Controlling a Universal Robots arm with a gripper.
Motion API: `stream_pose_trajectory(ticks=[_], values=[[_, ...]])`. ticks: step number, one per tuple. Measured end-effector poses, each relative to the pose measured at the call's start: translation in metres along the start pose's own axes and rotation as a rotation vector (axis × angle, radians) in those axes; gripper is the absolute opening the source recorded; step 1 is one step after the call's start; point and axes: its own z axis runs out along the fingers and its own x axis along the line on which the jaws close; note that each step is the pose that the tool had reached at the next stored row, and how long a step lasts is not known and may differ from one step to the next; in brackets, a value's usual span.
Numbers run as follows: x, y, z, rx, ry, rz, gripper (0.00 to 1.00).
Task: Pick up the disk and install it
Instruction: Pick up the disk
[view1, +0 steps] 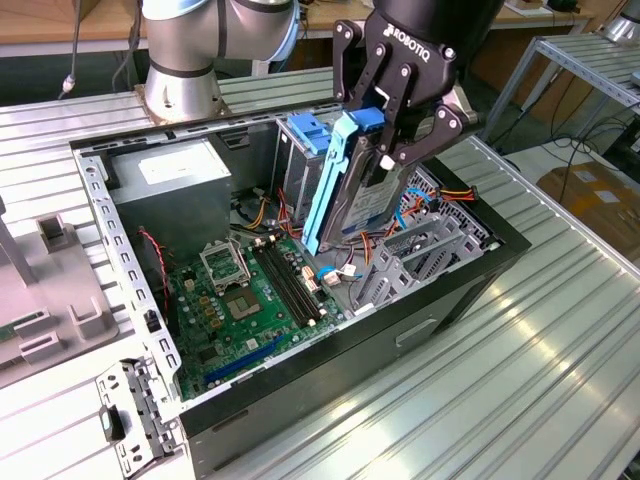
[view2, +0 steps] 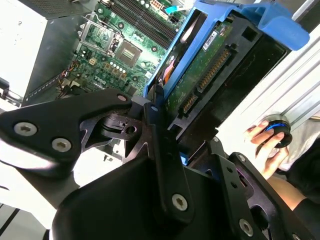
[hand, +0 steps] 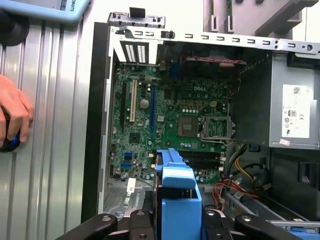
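The disk (view1: 368, 195) hangs on edge in the upper middle of the exterior view. Its blue rails slant steeply down into the open computer case (view1: 98, 190), a tilt that seems meant to line it up with the drive bay. The gripper (view1: 392, 135) clamps its upper end from above, so the disk reaches below the jaws, beside the motherboard (view1: 240, 300). In the first wrist view, a person's hand (hand: 14, 117) sits outside the case.
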Motion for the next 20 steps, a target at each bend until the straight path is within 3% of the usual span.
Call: stream_pose_trajectory(ticks=[15, 20], values=[[0.0118, -0.011, -0.0003, -0.0005, -0.0001, 0.0, 0.37], [0.0198, -0.0164, -0.0005, -0.0012, -0.0001, 0.0, 0.37]])
